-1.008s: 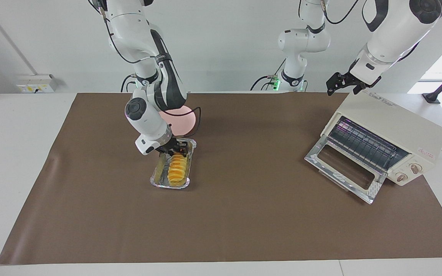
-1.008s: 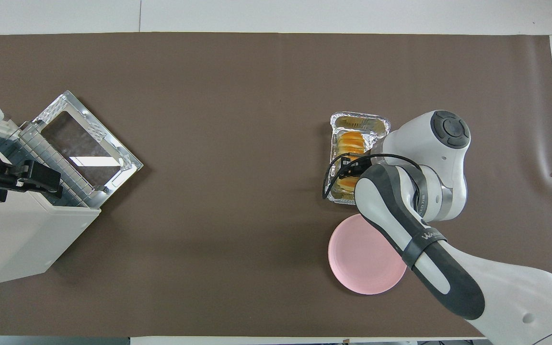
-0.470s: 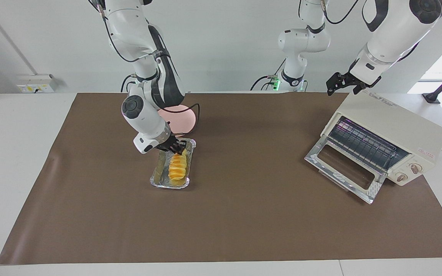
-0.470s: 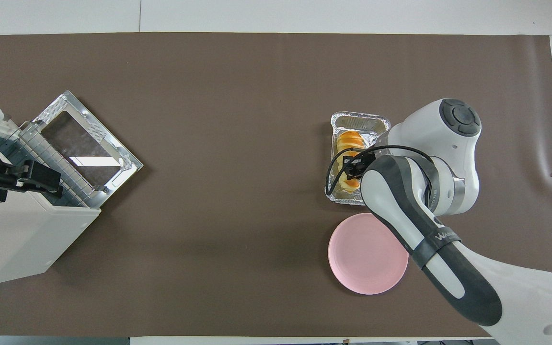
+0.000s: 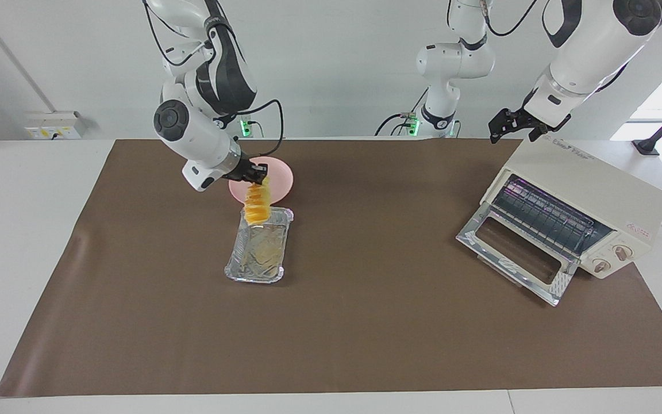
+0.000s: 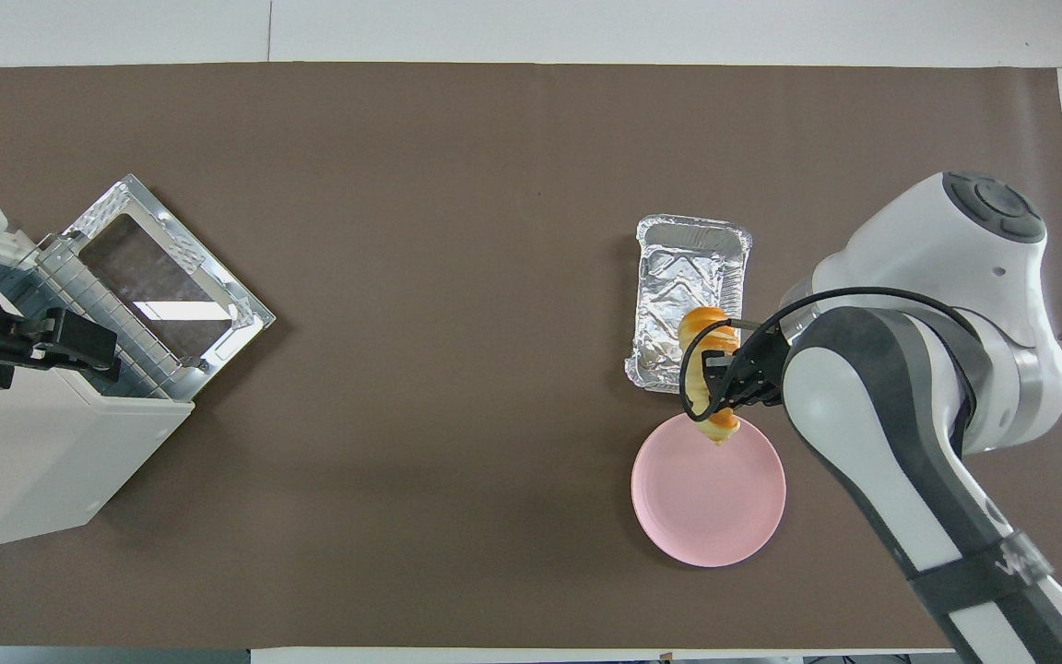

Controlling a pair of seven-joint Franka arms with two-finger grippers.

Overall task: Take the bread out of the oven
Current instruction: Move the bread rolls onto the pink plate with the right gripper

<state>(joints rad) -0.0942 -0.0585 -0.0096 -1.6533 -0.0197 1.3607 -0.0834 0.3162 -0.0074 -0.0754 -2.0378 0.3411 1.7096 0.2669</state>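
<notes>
Two arms work at a white table point(image 5: 26, 241) under a brown mat point(image 5: 365, 322). Right gripper point(image 5: 257, 176) fingers pinch the bread point(image 5: 257, 204), dangling over the foil tray point(image 5: 259, 253). Left gripper point(image 5: 512, 127) waits, fingers spread, above the open oven point(image 5: 589, 190).

The white worktop point(image 5: 32, 241) carries a brown mat point(image 5: 365, 322); on the mat stand the oven point(image 5: 589, 201), a foil tray point(image 5: 259, 253) and a pink plate point(image 6: 708, 498).

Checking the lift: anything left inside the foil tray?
No; the foil tray shows only bare crinkled foil. The bread hangs over its robot-side end, held by the right gripper, hiding little.
</notes>
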